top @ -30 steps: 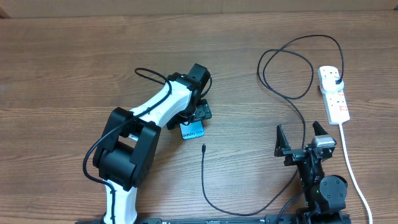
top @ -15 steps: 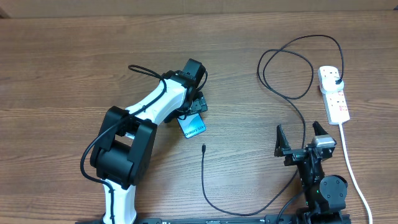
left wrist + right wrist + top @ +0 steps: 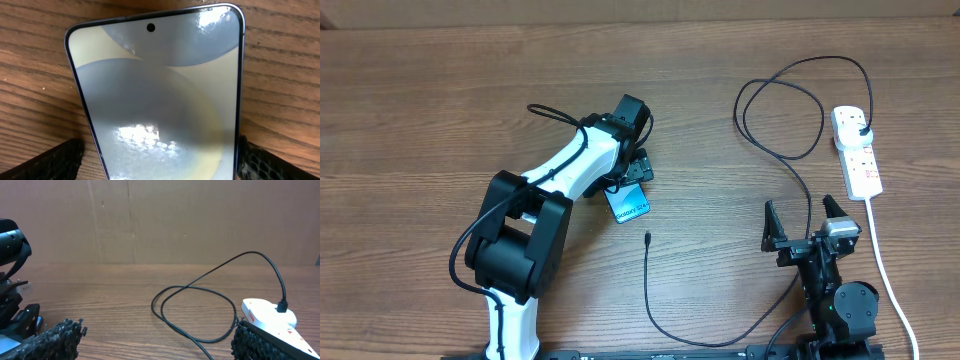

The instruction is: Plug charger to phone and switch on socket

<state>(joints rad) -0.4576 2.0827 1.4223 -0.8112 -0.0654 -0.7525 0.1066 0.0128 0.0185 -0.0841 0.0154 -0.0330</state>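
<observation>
The phone (image 3: 631,203) lies screen up and askew on the wooden table. It fills the left wrist view (image 3: 160,90). My left gripper (image 3: 638,178) (image 3: 160,162) is open and straddles the phone's middle. Its right finger is at the phone's edge, and a strip of wood shows between its left finger and the phone. The charger's connector tip (image 3: 648,237) lies free just below the phone. Its black cable (image 3: 790,150) loops to a plug (image 3: 861,130) in the white socket strip (image 3: 860,165) (image 3: 270,317). My right gripper (image 3: 805,225) (image 3: 155,340) is open and empty, left of the strip.
The socket's white cord (image 3: 885,270) runs down the right side past my right arm. The cable loop (image 3: 195,310) lies ahead of the right gripper. The left arm's body (image 3: 520,240) covers the table's lower left.
Since a second ago my left arm has shifted slightly forward, and the phone has turned to a tilted angle. Nothing has moved in the last half second.
</observation>
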